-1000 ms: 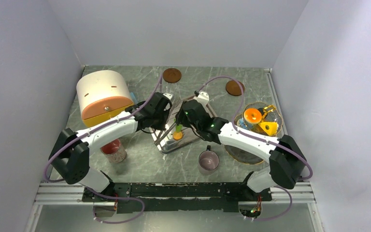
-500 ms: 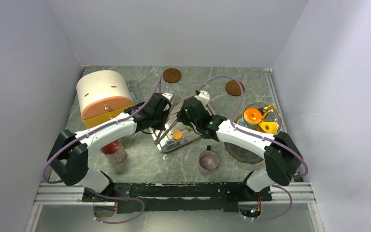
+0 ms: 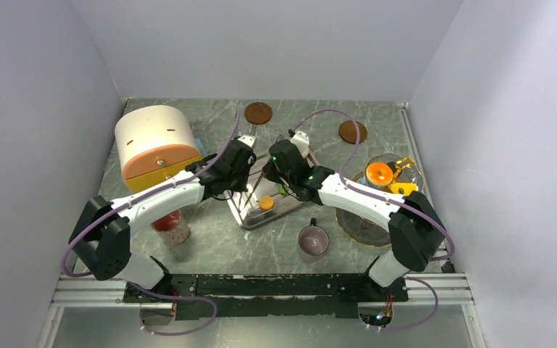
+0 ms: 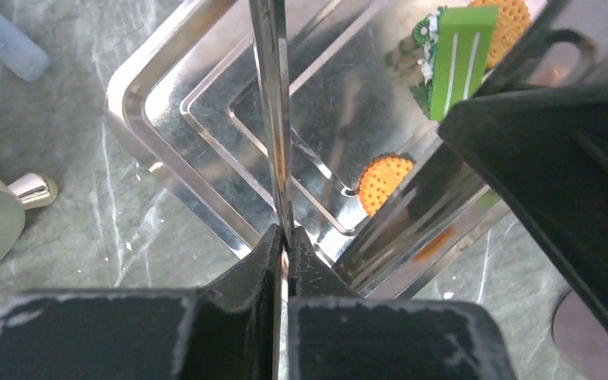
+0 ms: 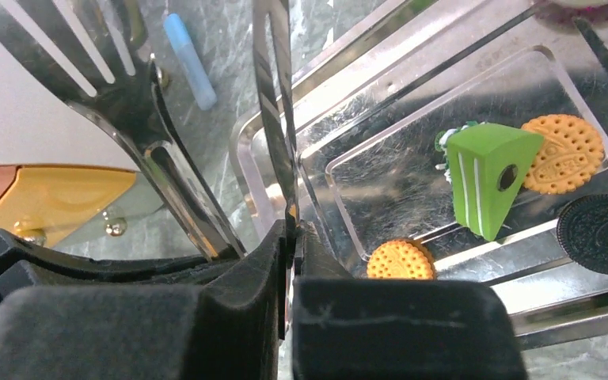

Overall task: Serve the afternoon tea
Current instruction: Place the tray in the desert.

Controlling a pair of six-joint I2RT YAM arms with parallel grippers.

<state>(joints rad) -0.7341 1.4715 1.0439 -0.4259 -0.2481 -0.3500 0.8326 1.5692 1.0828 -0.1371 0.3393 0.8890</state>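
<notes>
Where the dimpled orange biscuit [image 5: 400,260] lies flat on the mirror-bright steel tray [image 5: 245,158], a green wedge [image 5: 487,170] and an embossed black cookie [image 5: 602,233] sit near. The top view shows the mauve mug [image 3: 313,240], just off the tray. The left gripper [image 4: 283,245] clamps a thin steel blade [image 4: 271,119] edge-on; the right gripper [image 5: 290,237] clamps a second blade [image 5: 273,103].

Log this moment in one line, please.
left claw: shut, slotted steel utensil | right claw: shut, thin steel utensil | rectangular steel tray below
</notes>
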